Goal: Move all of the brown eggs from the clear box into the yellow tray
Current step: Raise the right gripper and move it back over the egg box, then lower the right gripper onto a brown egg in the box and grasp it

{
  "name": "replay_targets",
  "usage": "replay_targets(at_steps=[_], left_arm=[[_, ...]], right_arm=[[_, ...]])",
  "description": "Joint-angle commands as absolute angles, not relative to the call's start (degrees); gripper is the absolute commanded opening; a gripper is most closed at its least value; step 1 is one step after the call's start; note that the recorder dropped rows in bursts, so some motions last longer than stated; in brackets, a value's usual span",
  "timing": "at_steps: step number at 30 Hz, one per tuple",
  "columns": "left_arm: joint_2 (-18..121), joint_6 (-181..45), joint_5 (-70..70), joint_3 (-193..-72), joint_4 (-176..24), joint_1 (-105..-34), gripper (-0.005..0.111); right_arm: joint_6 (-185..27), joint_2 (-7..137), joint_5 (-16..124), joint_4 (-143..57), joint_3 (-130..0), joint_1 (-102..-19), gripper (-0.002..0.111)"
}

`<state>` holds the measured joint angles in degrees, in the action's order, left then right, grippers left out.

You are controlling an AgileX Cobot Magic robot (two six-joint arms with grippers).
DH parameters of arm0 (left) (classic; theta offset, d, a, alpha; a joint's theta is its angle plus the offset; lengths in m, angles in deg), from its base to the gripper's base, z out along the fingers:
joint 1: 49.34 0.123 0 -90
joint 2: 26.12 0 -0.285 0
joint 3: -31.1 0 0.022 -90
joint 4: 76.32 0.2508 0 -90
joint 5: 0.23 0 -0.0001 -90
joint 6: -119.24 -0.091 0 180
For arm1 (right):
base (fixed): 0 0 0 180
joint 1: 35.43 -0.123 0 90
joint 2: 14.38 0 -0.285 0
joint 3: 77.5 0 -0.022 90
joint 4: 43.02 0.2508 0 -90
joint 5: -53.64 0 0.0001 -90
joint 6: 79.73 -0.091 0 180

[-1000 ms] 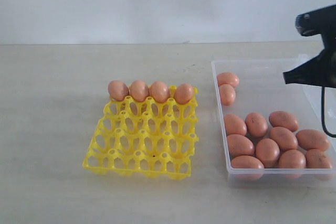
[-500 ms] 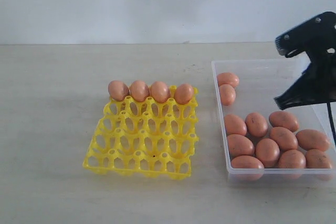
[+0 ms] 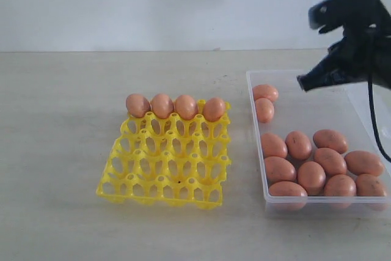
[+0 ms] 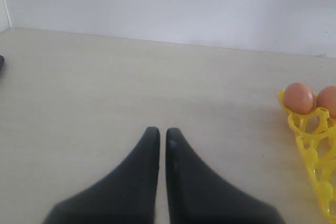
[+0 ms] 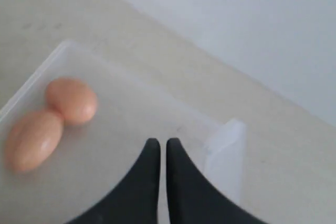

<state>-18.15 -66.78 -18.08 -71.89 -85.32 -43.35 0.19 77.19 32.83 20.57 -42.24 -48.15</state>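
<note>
Yellow tray [image 3: 165, 169]: four brown eggs [image 3: 175, 106], far row. Clear box [image 3: 317, 111]: twelve eggs. My right jaws, clenched empty, now higher, further left; left jaws clenched.

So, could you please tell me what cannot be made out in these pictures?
Exterior view: the frame edge cuts the clear box on the right; the right gripper hides part of its far wall.
Left wrist view: the edge cuts the yellow tray; only two brown eggs show.
Right wrist view: blurred.
</note>
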Motion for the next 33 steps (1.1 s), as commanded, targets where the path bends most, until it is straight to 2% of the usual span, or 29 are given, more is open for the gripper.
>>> replay_targets(at_steps=[1, 3, 5, 7, 8, 12, 15, 19, 20, 21, 22, 23, 24, 27, 30, 33], left_arm=[[-18.34, -67.01, -17.62, -71.68, -85.35, -43.19, 0.004], [-18.34, -67.01, -17.62, -71.68, -85.35, -43.19, 0.004], [-18.34, -67.01, -17.62, -71.68, -85.35, -43.19, 0.004], [-18.34, -67.01, -17.62, -71.68, -85.35, -43.19, 0.004], [-18.34, -67.01, -17.62, -71.68, -85.35, -43.19, 0.004], [-18.34, -67.01, -17.62, -71.68, -85.35, -43.19, 0.004], [-18.34, -67.01, -17.9, -71.68, -85.35, -43.19, 0.004], [-18.34, -67.01, -17.9, -71.68, -85.35, -43.19, 0.004], [-18.34, -67.01, -17.9, -71.68, -85.35, -43.19, 0.004], [-18.34, -67.01, -17.9, -71.68, -85.35, -43.19, 0.004], [-18.34, -67.01, -17.9, -71.68, -85.35, -43.19, 0.004], [-18.34, -67.01, -17.9, -71.68, -85.35, -43.19, 0.004], [-18.34, -67.01, -17.9, -71.68, -85.35, -43.19, 0.004], [-18.34, -67.01, -17.9, -71.68, -85.35, -43.19, 0.004], [-18.34, -67.01, -17.9, -71.68, -85.35, -43.19, 0.004], [-18.34, -67.01, -17.9, -71.68, -85.35, -43.19, 0.004]], right_arm=[[-42.04, 75.94, 22.38, -15.32, -44.13, -48.02, 0.0], [-70.44, 73.8, 26.52, -37.94, -45.23, -48.02, 0.0], [-92.15, 70.94, 36.93, -64.2, -45.38, -48.02, 0.0], [-102.5, 69.47, 49.42, -77.39, -45.38, -48.02, 0.0], [-104.39, 69.31, 63.19, -81.2, -45.4, -48.02, 0.0], [-102.32, 69.54, 78.19, -79.33, -45.88, -48.02, 0.0], [-92.42, 69.54, 85.62, -75.2, -46.28, -48.02, 0.0], [-88.05, 69.54, 87.6, -71.96, -47.91, -48.02, 0.002], [-86.91, 69.54, 86.31, -71.96, -47.87, -48.02, 0.006], [-85.38, 70.11, 85.46, -71.96, -47.87, -48.02, 0.022], [-85.4, 71.04, 85.95, -72.2, -47.87, -48.02, 0.032], [-86.24, 73.84, 86.89, -72.09, -47.87, -48.02, 0.047], [-86.78, 75.56, 86.63, -72.08, -47.87, -48.02, 0.051], [-90.51, 83.86, 89.47, -71.59, -51.69, -48.02, 0.051], [-91.7, 87.64, 94.96, -71.55, -55.78, -48.02, 0.051], [-90.72, 91.4, 94.86, -70.55, -58.22, -48.02, 0.051]])
